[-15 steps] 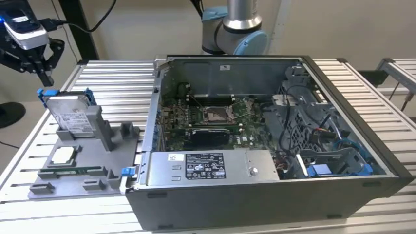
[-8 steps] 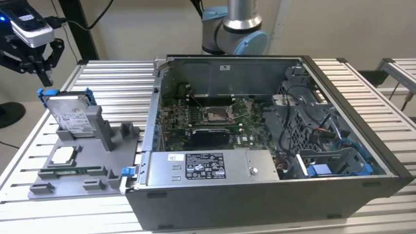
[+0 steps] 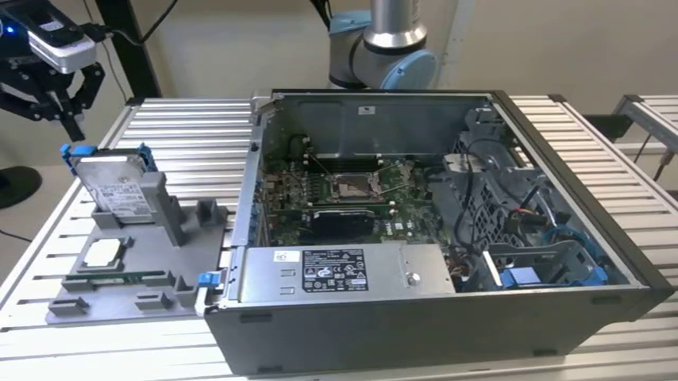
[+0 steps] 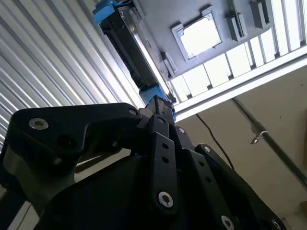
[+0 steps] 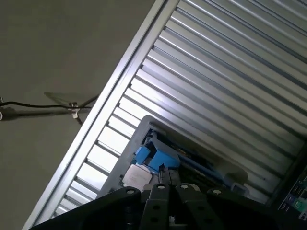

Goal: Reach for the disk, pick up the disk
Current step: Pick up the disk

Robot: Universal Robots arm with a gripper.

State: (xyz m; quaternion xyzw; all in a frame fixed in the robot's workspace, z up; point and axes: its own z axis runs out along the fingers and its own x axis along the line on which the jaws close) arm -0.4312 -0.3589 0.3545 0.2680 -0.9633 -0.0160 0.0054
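Pincer (image 3: 72, 125) hangs just above the disk's (image 3: 109, 184) blue top corner, fingers drawn together; contact unclear. Disk stands upright in grey holder (image 3: 175, 214) on slatted tabletop (image 3: 186, 127).

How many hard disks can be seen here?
1. The disk stands upright in the grey holder at the exterior view's left, below the hand. The open computer case may hide more.

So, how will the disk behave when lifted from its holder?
The disk looks like a rigid metal slab, so probably stiff and fairly heavy for its size. It stands on edge in the grey holder, so a sideways push might tip it. Its bare metal faces may be slippery.
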